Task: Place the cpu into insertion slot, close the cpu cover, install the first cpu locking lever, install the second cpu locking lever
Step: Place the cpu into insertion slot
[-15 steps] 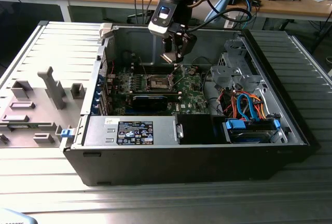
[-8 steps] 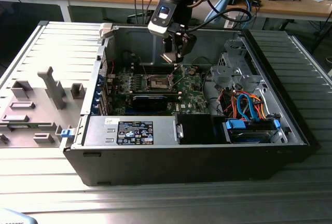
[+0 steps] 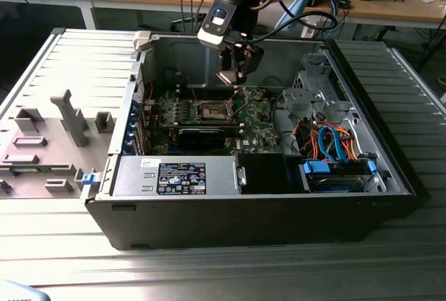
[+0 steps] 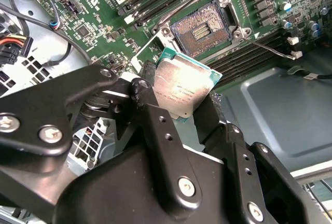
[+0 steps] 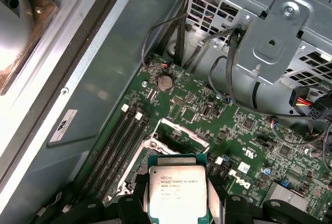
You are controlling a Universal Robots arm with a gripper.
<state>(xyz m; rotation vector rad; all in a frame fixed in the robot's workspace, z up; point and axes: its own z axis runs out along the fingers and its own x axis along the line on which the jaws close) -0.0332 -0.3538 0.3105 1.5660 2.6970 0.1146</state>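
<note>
The gripper (image 4: 181, 93) has its two black fingers (image 4: 150, 105) closed against opposite edges of the cpu (image 4: 182, 85). The chip is held clear of the board, its silvery-grey printed face towards both wrist cameras and its green edge visible around the metal lid. In the first wrist view the gripper (image 5: 177, 206) presents the cpu (image 5: 177, 193) squarely; in the second wrist view the chip appears tilted.

In the exterior view the gripper (image 3: 233, 78) hangs inside the open computer case (image 3: 279, 221), above the green motherboard (image 3: 259, 125), with the cpu (image 3: 228, 76) as a pale patch at its tip, apart from the insertion slot (image 3: 212, 111).

In the second wrist view the insertion slot (image 4: 204, 28) lies just past the chip, its dark contact field exposed inside the silvery rim. The cpu cover (image 4: 147, 47) stands raised at the slot's near edge. A thin wire locking lever (image 4: 270, 46) runs unlatched along one side of the slot.

In the first wrist view, black memory slots (image 5: 116, 141) flank the socket area, a coin cell (image 5: 164, 82) sits further up the motherboard (image 5: 228, 130), and a grey metal drive cage (image 5: 280, 37) rises beyond.

In the exterior view, orange and blue cables (image 3: 331, 141) cross the case towards the exterior view's right. A labelled power supply (image 3: 181, 178) lies along the near wall, and a grey parts fixture (image 3: 56, 127) rests on the ribbed table (image 3: 209, 269) at the exterior view's left.
</note>
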